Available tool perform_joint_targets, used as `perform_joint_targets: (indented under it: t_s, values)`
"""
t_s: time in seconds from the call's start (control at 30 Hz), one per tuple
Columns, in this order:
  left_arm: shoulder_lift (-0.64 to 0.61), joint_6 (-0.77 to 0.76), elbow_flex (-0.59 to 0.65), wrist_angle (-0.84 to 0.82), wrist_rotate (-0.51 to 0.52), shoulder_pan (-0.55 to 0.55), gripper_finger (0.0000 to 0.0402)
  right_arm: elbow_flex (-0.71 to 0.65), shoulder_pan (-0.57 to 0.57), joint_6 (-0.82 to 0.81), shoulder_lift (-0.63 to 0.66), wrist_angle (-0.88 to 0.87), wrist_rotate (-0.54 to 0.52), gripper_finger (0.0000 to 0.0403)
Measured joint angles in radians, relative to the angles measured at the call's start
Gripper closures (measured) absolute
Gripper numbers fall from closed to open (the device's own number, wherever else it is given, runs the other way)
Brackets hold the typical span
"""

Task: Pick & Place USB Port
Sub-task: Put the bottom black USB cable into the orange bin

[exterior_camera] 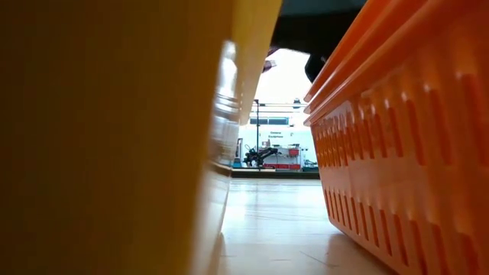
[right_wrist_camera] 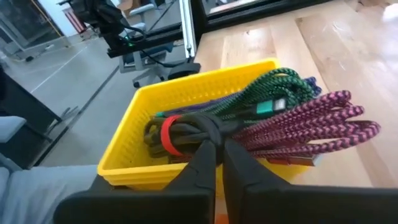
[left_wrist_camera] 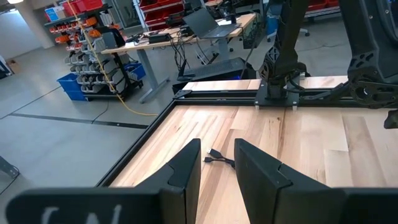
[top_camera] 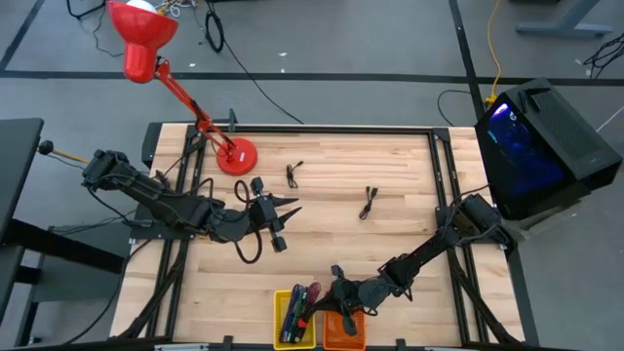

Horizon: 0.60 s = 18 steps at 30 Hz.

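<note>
Spanning the scene, the pale wooden table (top_camera: 390, 185) carried a yellow plastic basket (right_wrist_camera: 186, 93) of braided cables, where the right gripper (right_wrist_camera: 219, 158) pinched together on a black cable bundle (right_wrist_camera: 186, 134); tangled neighbours risked lifting too. The left gripper (left_wrist_camera: 217, 165), fingers apart, hovered near a small black USB cable (left_wrist_camera: 217, 157).

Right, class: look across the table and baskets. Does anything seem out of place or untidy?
Yes. Coiled cables bulge over the rim of the yellow basket, and two small black cables lie loose on the table.
</note>
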<state>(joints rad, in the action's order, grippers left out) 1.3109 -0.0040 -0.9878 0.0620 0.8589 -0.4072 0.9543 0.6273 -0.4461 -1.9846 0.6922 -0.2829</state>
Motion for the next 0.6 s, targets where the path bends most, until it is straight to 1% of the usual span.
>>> perform_joint_targets:
  t_s: [0.1,0.3,0.43,0.6]
  values:
    - [0.0,0.0,0.0,0.0,0.0,0.0,0.0298,0.0,0.001,0.008,0.004,0.021,0.013,0.0399]
    - [0.0,0.0,0.0,-0.001,0.0,0.0,0.0298,0.0,0.001,0.039,0.053,0.004,0.05,0.0401]
    - [0.0,0.0,0.0,-0.003,0.0,0.0,0.0298,0.0,0.001,0.044,0.122,-0.133,0.049,0.0402]
    - [0.0,-0.002,0.0,-0.009,0.0,0.0,0.0298,0.0,0.003,0.05,0.25,-0.354,-0.002,0.0402]
